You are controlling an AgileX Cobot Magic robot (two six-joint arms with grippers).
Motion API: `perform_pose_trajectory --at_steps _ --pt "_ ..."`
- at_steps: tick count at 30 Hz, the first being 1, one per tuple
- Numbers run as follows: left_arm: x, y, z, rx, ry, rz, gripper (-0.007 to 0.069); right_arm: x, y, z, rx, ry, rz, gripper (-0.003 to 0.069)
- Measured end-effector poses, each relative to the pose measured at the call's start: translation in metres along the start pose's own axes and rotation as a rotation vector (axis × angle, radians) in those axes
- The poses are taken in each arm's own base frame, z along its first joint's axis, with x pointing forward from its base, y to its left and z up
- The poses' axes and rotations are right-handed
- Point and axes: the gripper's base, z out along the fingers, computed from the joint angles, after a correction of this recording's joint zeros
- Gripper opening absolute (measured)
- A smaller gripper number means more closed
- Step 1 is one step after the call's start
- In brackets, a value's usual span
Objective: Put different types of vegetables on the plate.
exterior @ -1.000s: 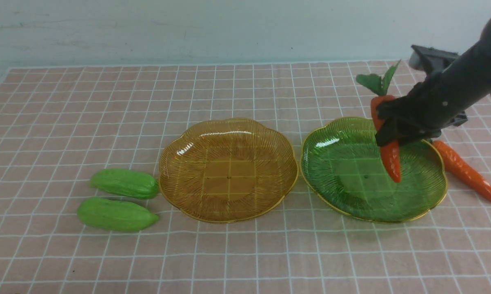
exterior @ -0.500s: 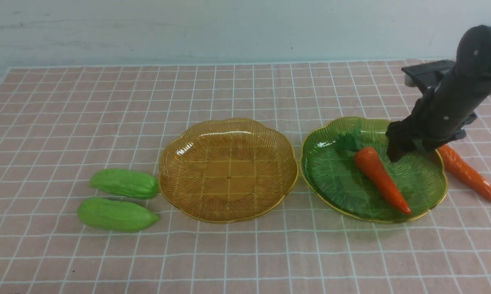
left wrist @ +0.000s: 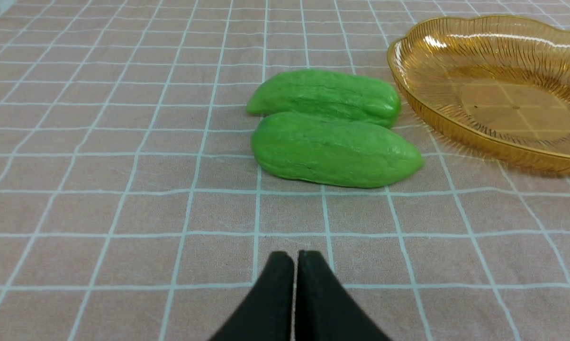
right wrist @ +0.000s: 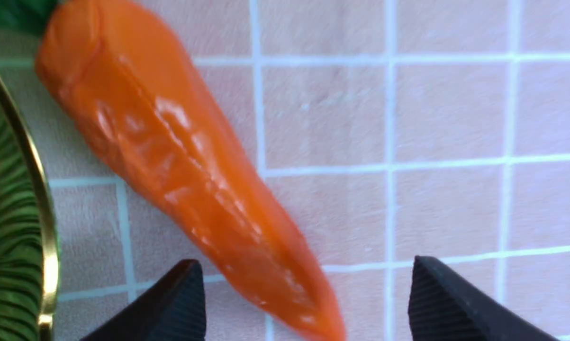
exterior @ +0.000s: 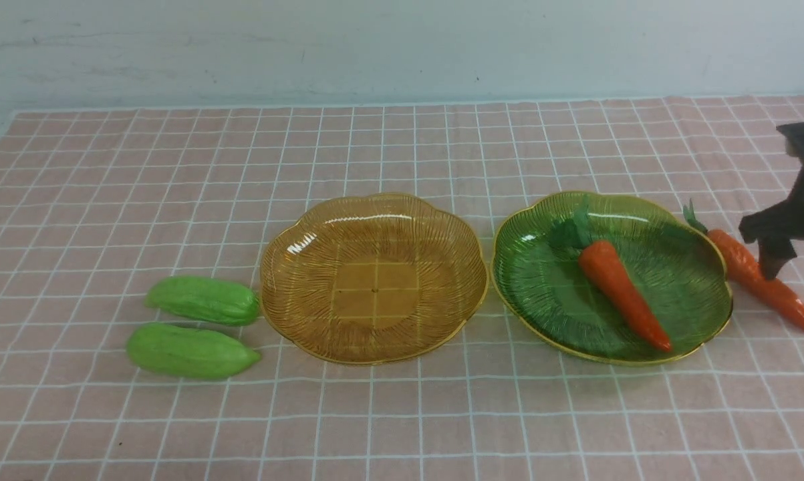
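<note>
left wrist view only: my left fingers (left wrist: 275,298) together, facing gourds (left wrist: 334,149) | right wrist view: my right fingers (right wrist: 448,303) apart, table carrot (right wrist: 180,156) tip between | front view: second carrot (exterior: 619,290) on green plate (exterior: 542,287)

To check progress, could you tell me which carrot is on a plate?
The carrot in the green plate; the other carrot lies on the cloth beside it.

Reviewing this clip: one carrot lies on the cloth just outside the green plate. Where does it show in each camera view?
Front view: the carrot lies at the far right, just past the green plate, pointing toward the near right.
Left wrist view: not in it.
Right wrist view: it crosses the middle of the picture, tip between the fingers of the open right gripper.
Shared landmark: the green plate's gold rim, beside the carrot's leafy end.
</note>
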Motion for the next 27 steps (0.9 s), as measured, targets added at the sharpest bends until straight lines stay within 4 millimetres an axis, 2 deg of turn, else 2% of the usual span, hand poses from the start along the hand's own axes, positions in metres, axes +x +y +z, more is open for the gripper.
perform_pose_trajectory --at_steps 8,9,12,15,18,21,22,24,27 --pt "0.000 0.000 0.000 0.000 0.000 0.000 -0.0003 0.005 0.008 0.038 -0.032 0.119 -0.048 0.0517" --pt "0.000 0.000 0.000 0.000 0.000 0.000 -0.0003 0.005 0.008 0.038 -0.034 0.121 -0.057 0.0496" --pt "0.000 0.000 0.000 0.000 0.000 0.000 -0.0003 0.006 0.008 0.036 -0.035 0.141 -0.067 0.0360" --pt "0.000 0.000 0.000 0.000 0.000 0.000 -0.0003 -0.003 0.005 0.024 -0.037 0.130 -0.054 0.0188" --pt "0.000 0.000 0.000 0.000 0.000 0.000 -0.0003 -0.015 0.006 0.005 -0.082 0.059 -0.010 0.0192" --pt "0.000 0.000 0.000 0.000 0.000 0.000 -0.0003 -0.017 0.011 -0.019 -0.169 0.002 0.039 0.0192" --pt "0.000 0.000 0.000 0.000 0.000 0.000 -0.0003 -0.016 0.017 -0.037 -0.257 -0.033 0.079 0.0192" --pt "0.000 0.000 0.000 0.000 0.000 0.000 -0.0003 -0.016 0.024 -0.057 -0.348 -0.076 0.105 0.0192" --pt "0.000 0.000 0.000 0.000 0.000 0.001 -0.0003 -0.017 0.039 -0.061 -0.389 -0.080 0.079 0.0192"
